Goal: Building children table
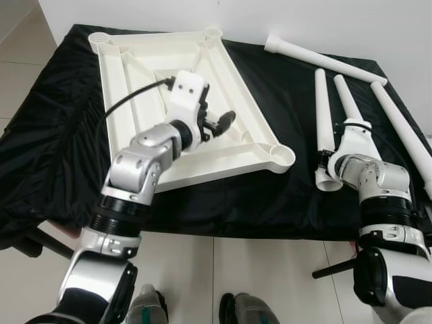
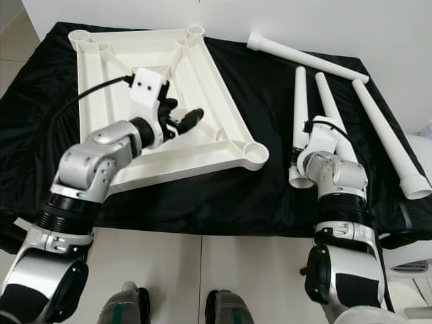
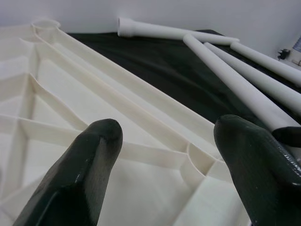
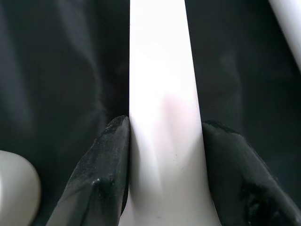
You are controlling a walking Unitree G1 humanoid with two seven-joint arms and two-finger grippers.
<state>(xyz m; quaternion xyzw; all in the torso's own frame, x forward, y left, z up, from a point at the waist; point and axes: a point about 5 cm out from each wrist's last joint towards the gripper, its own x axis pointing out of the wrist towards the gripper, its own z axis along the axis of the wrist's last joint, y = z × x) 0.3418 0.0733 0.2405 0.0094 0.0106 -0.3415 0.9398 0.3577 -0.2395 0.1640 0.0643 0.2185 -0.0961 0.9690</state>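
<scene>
Right wrist view: your right gripper (image 4: pixel 162 155) had both fingers pressed against a white table leg (image 4: pixel 160 94) on the black cloth (image 1: pixel 283 94).
Left gripper (image 3: pixel 164 155): fingers spread wide, holding nothing, over the upturned white tabletop (image 1: pixel 135 74).
Other legs (image 1: pixel 324 61): beside it.
Writing: none readable.

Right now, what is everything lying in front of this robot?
Tabletop: one, white, underside up with ribs showing, on the left of the cloth.
Table legs: four, white, tapered, on the right of the cloth.
Cloth: one, black, covering the work surface.
Floor: pale tiles, below the cloth's near edge.
Left claw: open, over the tabletop.
Right claw: shut on one table leg.
</scene>
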